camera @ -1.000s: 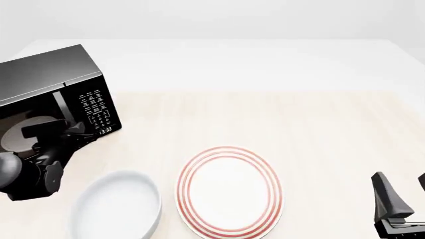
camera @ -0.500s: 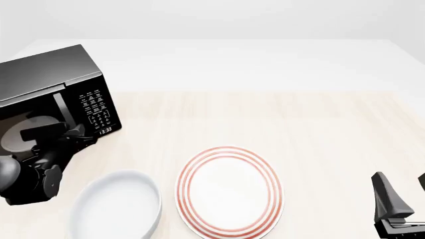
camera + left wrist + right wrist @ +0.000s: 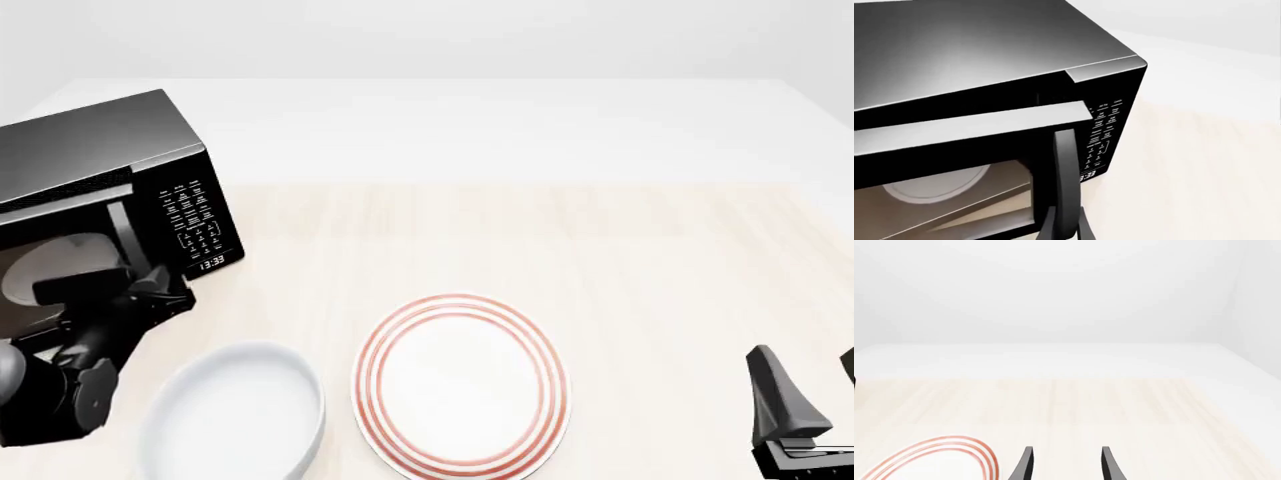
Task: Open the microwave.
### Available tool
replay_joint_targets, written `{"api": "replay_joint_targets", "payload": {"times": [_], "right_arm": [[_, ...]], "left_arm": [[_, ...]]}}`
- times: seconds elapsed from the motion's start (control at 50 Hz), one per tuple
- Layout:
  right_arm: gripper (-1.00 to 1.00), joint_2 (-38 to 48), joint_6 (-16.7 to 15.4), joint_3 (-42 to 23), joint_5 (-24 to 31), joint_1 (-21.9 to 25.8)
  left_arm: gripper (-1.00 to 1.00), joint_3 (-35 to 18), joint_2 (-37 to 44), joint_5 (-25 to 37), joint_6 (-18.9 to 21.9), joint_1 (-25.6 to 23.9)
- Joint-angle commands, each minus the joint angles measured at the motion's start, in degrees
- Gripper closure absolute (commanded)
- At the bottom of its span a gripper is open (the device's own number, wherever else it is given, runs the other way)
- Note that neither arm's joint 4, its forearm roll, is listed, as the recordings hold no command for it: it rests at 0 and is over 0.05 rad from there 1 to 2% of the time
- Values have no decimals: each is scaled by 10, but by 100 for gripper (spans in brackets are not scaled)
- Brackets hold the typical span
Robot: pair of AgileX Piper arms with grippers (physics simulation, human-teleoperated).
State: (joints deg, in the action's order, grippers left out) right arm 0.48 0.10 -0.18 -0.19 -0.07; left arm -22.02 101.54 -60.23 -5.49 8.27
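Observation:
The black microwave [image 3: 100,150] stands at the table's far left, its door [image 3: 967,132] swung partly open. Through the gap shows the round light-grey turntable [image 3: 931,182]. The keypad [image 3: 191,215] and clock [image 3: 211,263] face right. My left gripper [image 3: 140,280] is shut on the lower end of the vertical bar handle [image 3: 1065,175], with dark fingers [image 3: 1084,227] hugging the bar in the left wrist view. My right gripper [image 3: 811,385] hovers open at the near right, far from the microwave, with nothing between its fingertips [image 3: 1026,460].
A white bowl [image 3: 234,415] sits near the front edge, just right of my left arm. A red-ringed plate [image 3: 461,380] lies beside it at the centre, and its rim [image 3: 941,455] shows in the right wrist view.
My left gripper has pulled back toward the near left with the handle, and the microwave door has swung further open. The right arm has not moved.

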Motion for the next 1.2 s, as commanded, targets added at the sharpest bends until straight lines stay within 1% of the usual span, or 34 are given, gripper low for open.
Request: {"api": "replay_joint_targets", "payload": {"times": [0.02,0.28,0.4,0.58,0.7,1.2], "right_arm": [[-100,0,0,0,0,0],[-100,0,0,0,0,0],[-100,0,0,0,0,0],[-100,0,0,0,0,0],[-100,0,0,0,0,0],[-100,0,0,0,0,0]], "left_arm": [[100,4,-40,-27,-1,-19],[100,27,-57,-38,0,-39],[100,39,-69,-46,1,-40],[100,67,-90,-65,2,-48],[100,84,-87,-85,-4,-54],[100,105,-103,-95,-3,-74]]}}
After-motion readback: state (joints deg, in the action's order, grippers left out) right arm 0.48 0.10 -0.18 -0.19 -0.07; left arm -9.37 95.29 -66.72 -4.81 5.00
